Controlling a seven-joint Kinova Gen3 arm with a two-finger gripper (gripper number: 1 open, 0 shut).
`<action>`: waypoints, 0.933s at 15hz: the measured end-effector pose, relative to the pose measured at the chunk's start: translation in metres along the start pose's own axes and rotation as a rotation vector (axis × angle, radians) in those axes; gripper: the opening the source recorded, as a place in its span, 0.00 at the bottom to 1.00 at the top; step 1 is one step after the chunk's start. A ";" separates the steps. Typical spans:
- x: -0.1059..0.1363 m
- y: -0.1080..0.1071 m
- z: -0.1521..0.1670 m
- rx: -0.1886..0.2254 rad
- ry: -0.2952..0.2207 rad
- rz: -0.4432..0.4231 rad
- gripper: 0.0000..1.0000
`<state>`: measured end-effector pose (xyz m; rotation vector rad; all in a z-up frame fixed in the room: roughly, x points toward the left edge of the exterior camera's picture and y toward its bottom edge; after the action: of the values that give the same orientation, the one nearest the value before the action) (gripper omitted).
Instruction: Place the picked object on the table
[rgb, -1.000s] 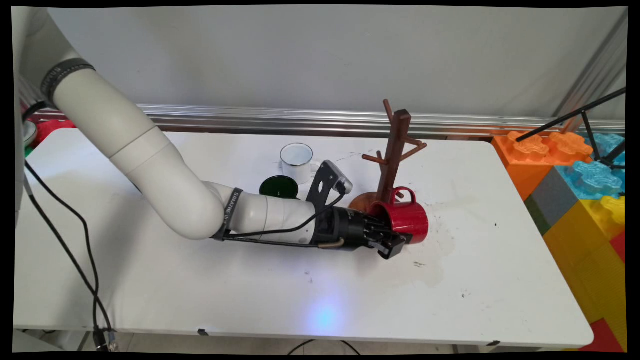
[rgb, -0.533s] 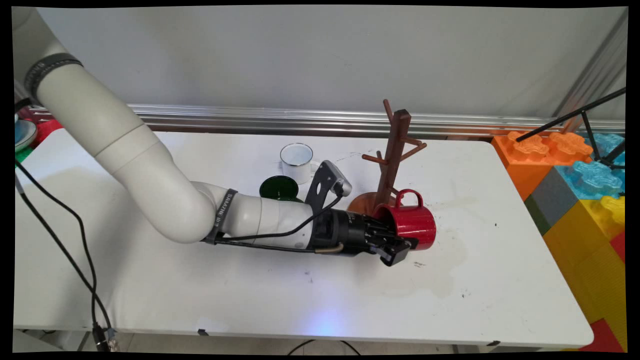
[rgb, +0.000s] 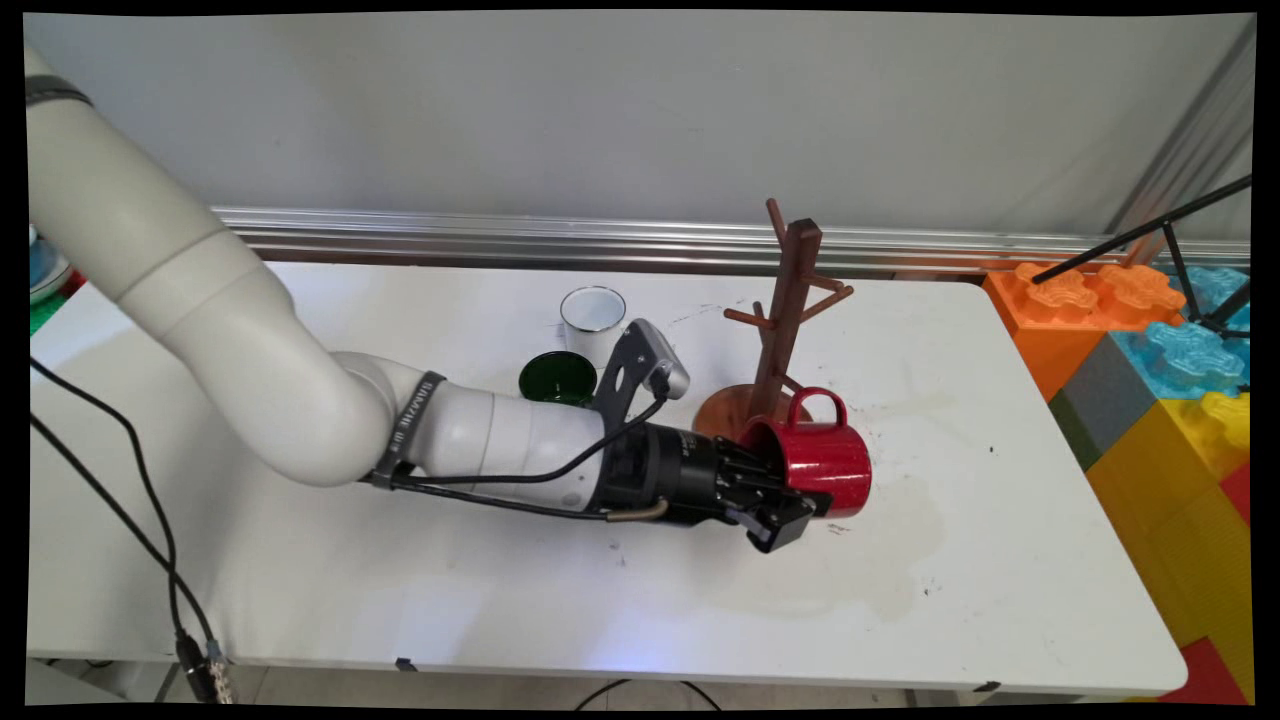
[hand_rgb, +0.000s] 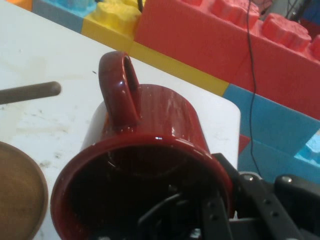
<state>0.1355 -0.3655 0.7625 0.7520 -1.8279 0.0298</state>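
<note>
So the gripper (rgb: 793, 503) comes in low across the white table (rgb: 400, 600) from about 9 o'clock, and it's clamped on the rim of the red mug (rgb: 825, 460). The hand view shows it best: one finger is down inside the mug's mouth and the other is outside the wall at roughly 4 o'clock, with the rim pinched between them.

The red mug is tipped on its side. Its mouth faces back toward the wrist at 9 o'clock, its bottom points to 3 o'clock, and the handle (rgb: 815, 403) sticks up at 12. I honestly can't tell if its lower side is resting on the table or hanging just above it.

The wooden mug tree (rgb: 790, 300) stands upright at the mug's 11 o'clock. Its round base (rgb: 722, 410) sits just beside the mug's rim, maybe touching, but the mug covers that spot. None of the pegs have anything on them.

Off the base's 9 o'clock side is a dark green cup (rgb: 556, 378), partly hidden behind the arm. A white enamel mug (rgb: 592, 318) stands right by it at its 1 o'clock. Way out at 3 o'clock, past the table's edge, there's a stack of big toy building blocks (rgb: 1150, 350) in orange, blue and yellow.
</note>
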 end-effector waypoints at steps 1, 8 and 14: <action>0.003 0.003 -0.005 -0.003 -0.006 0.007 0.00; 0.025 0.009 -0.040 -0.007 -0.080 0.065 0.00; 0.054 0.005 -0.068 -0.004 -0.142 0.125 0.00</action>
<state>0.1796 -0.3624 0.8369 0.6505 -2.0082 0.0552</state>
